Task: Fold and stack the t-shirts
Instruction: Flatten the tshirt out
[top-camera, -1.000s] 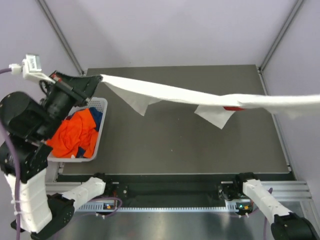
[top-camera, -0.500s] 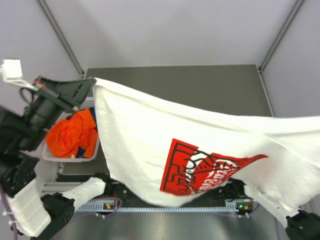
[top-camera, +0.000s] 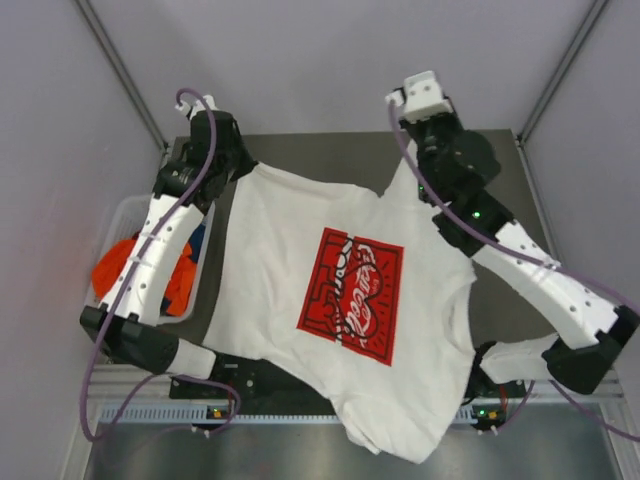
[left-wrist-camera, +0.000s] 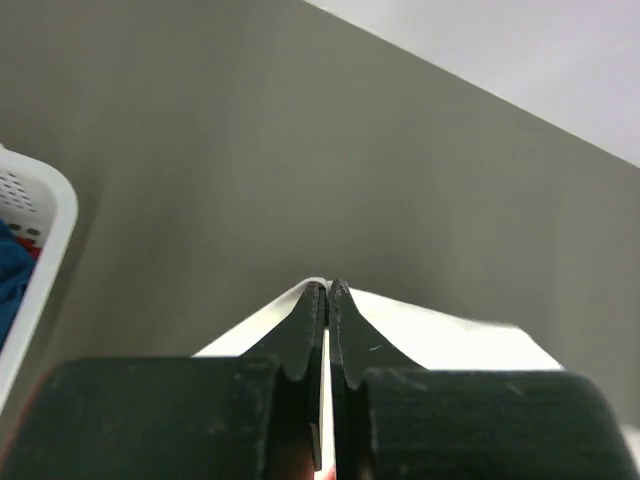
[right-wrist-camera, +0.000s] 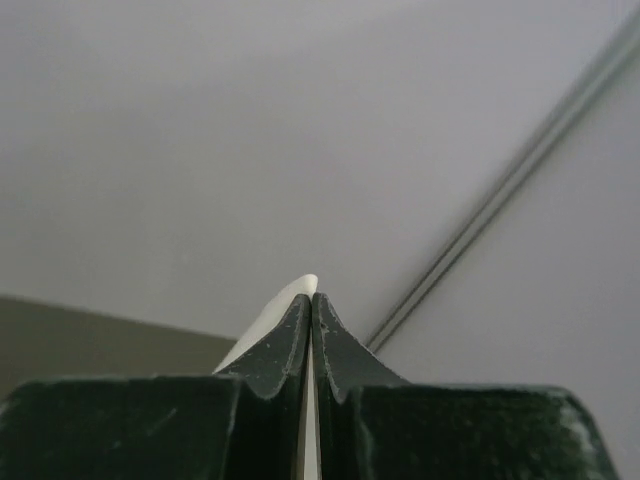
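A white t-shirt with a red print is held spread in the air over the dark table, print side up. Its lower part hangs over the near edge. My left gripper is shut on the shirt's far left corner. In the left wrist view it pinches white cloth well above the table. My right gripper is shut on the far right corner. In the right wrist view it holds a white fold, raised high.
A white basket at the table's left edge holds an orange shirt and a blue one. The basket's corner shows in the left wrist view. Grey walls enclose the table on three sides.
The right arm swung forward from the side to the far edge. The shirt, held stretched in the air before, is still held up over the table with its print up.
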